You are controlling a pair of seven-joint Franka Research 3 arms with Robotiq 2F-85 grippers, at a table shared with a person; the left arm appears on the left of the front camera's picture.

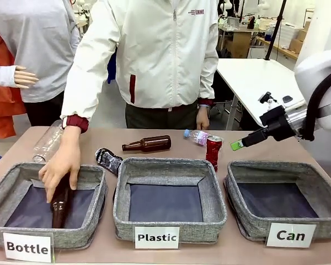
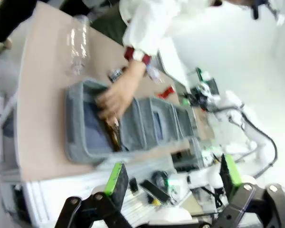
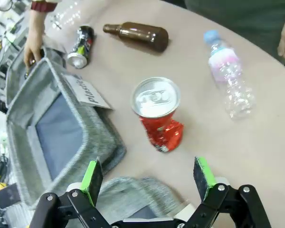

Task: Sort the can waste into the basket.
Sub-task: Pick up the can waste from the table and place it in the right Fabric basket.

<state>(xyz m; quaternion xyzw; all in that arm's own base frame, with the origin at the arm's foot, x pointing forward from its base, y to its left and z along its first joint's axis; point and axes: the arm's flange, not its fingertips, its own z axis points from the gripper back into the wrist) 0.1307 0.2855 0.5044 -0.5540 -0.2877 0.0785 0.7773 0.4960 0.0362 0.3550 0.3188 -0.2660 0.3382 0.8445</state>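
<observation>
The red crushed metal drink can [image 1: 213, 150] [image 3: 156, 111] stands upright, dented low down, toward the middle of the brown tabletop [image 1: 298, 152], just beside the far right corner of the grey fabric bin labelled "Plastic" [image 1: 168, 164]. The dark blue-black crushed can with printed markings [image 1: 107, 160] [image 3: 80, 40] lies on its side behind the gap between that bin and the grey bin labelled "Bottle" [image 1: 5, 185]. Both cans are outside the square grey woven basket labelled "Can" [image 1: 276, 164], which sits at the robot's right corner of the tabletop. The right gripper [image 1: 237, 145] [image 3: 148, 173] hangs just right of the red can, fingers spread wide and gripping nothing. The left gripper [image 2: 173, 175] is well back from the table, fingers likewise wide with nothing between them. A person's hand [image 1: 60, 165] rests on a brown glass bottle [image 1: 59, 204] in the "Bottle" bin. Nearer the far edge lie another brown glass bottle [image 1: 149, 144] [image 3: 140, 34] and a small clear plastic bottle with a blue cap [image 1: 197, 136] [image 3: 225, 76].
</observation>
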